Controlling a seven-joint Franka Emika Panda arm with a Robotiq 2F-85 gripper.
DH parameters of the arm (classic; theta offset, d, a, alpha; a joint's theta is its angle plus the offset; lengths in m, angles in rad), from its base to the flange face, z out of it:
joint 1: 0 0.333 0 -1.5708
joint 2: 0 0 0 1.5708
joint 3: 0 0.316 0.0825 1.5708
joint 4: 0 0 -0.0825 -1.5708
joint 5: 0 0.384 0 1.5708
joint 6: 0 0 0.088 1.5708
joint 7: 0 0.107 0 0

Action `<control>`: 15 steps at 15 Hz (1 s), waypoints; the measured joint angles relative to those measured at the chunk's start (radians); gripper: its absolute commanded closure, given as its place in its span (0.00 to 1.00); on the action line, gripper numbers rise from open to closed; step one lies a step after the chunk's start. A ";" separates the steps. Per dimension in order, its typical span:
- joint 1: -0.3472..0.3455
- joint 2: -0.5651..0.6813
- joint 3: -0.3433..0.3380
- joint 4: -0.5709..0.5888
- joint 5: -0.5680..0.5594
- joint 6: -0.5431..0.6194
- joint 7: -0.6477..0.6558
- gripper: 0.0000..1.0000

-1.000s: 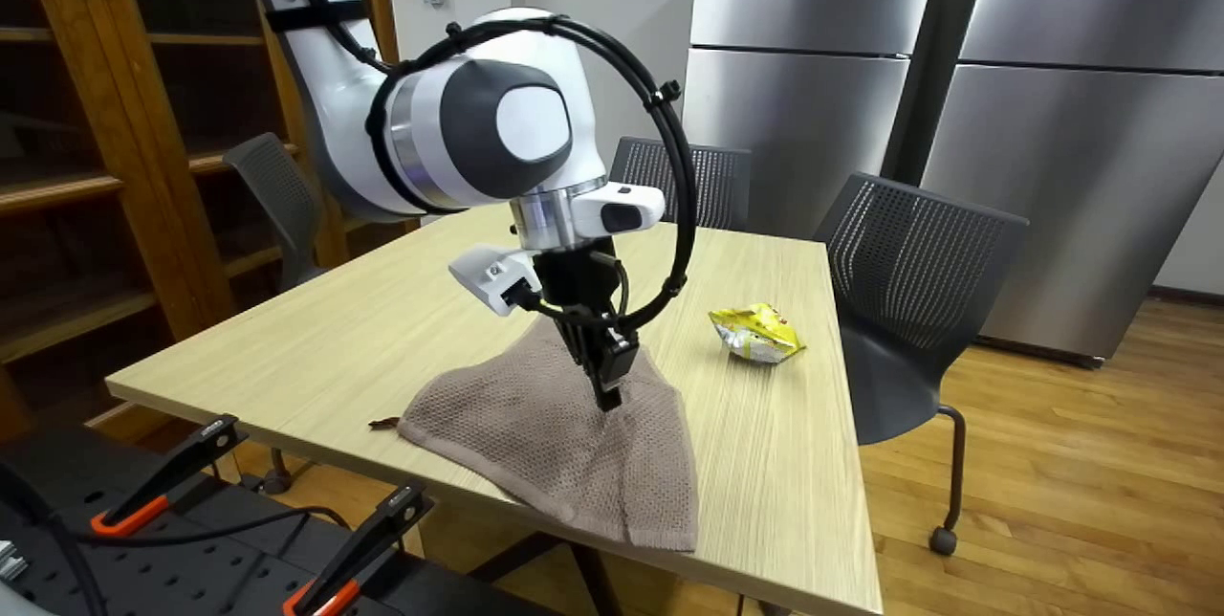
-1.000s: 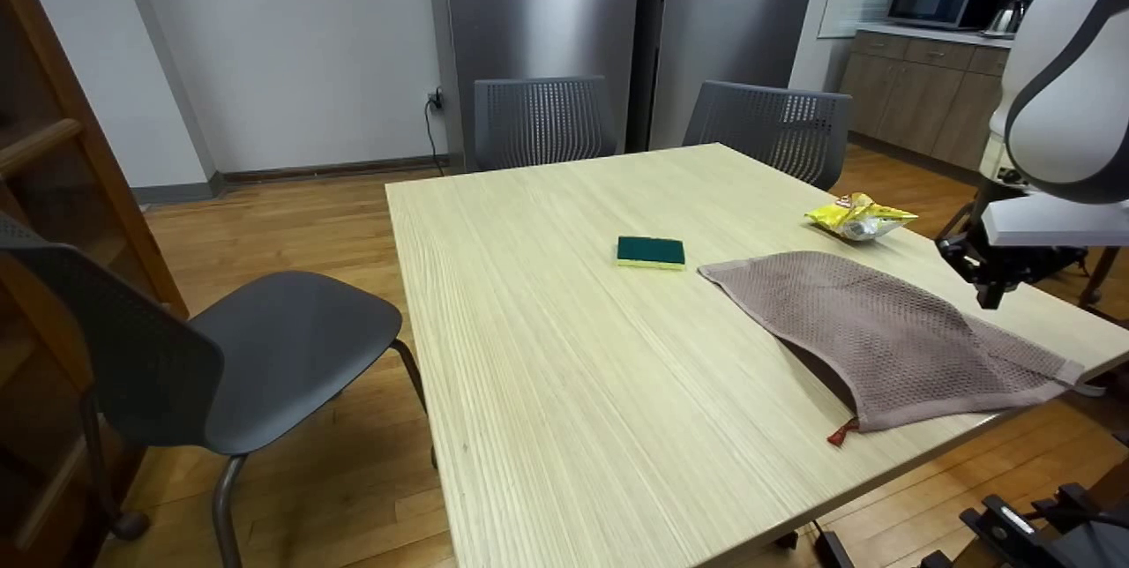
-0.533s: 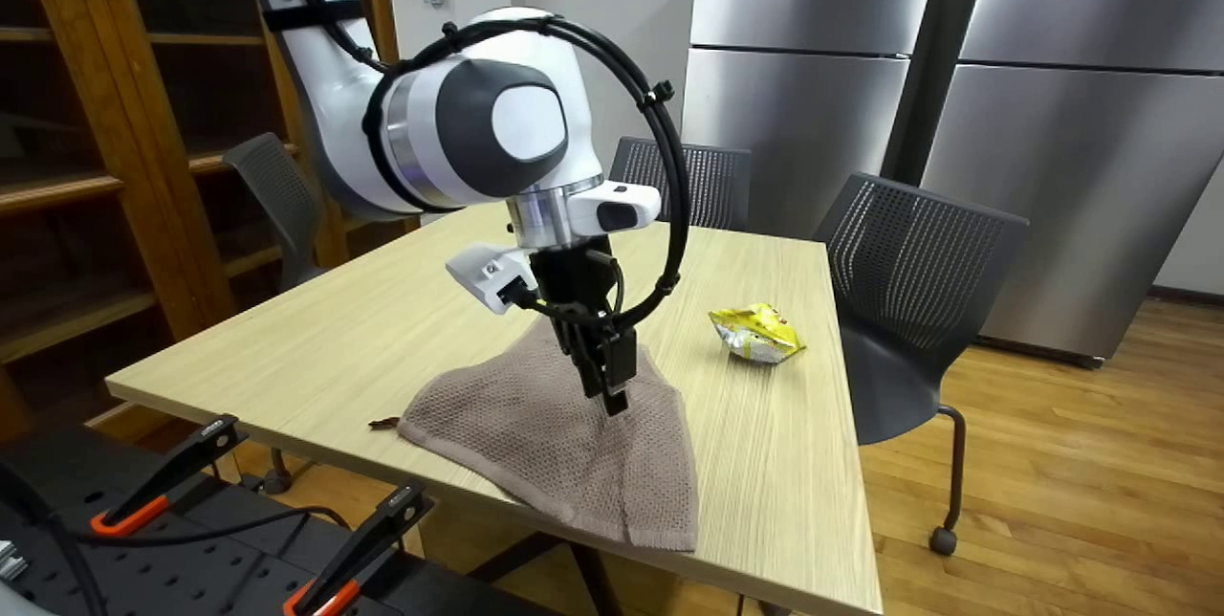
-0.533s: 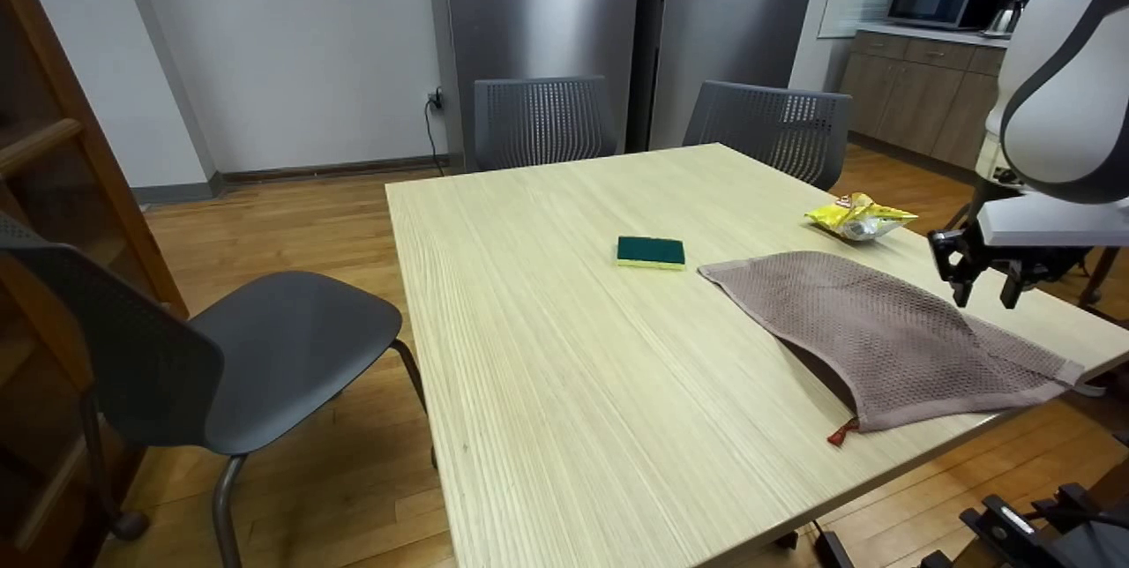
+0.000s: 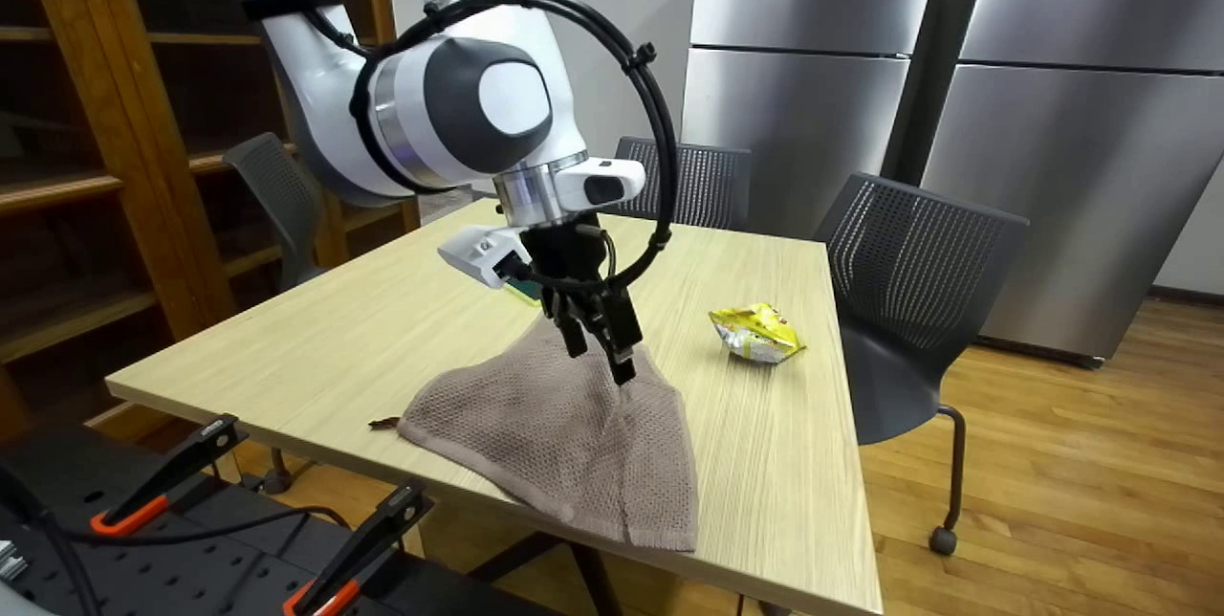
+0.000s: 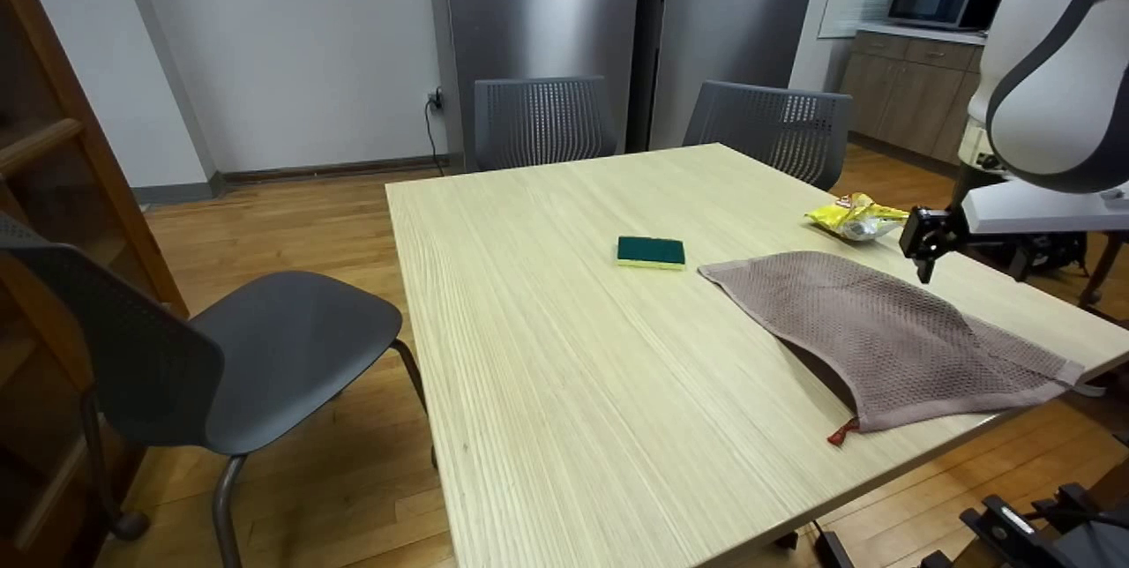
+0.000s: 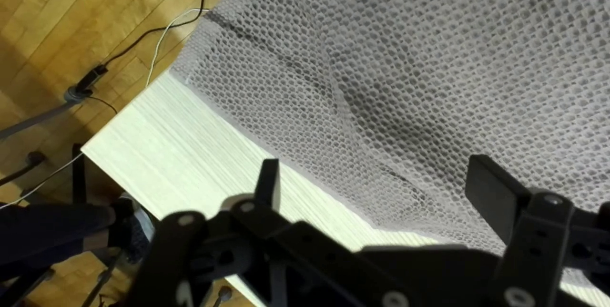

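two jaws of the black mechanical gripper (image 5: 600,360) stood spread, empty; in an exterior view, the rippled taupe waffle-weave cloth (image 5: 550,449) lay at their seven o'clock on the pale wood-grain table (image 5: 784,463). free positioning seemed the step; any grip required descent.

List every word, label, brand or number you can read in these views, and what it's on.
No text is legible.
Yellow packet: printing, too small and blurred to read.
Black-and-orange clamps: pale marks, too small to read.
Brown cloth: no lettering visible.
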 measured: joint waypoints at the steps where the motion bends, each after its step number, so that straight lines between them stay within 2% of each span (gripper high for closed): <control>1: 0.034 -0.001 -0.030 0.000 0.000 0.000 0.001 0.00; 9: 0.295 -0.022 -0.249 -0.027 -0.001 -0.003 0.024 0.00; 15: 0.437 -0.056 -0.344 -0.048 -0.001 -0.010 0.052 0.00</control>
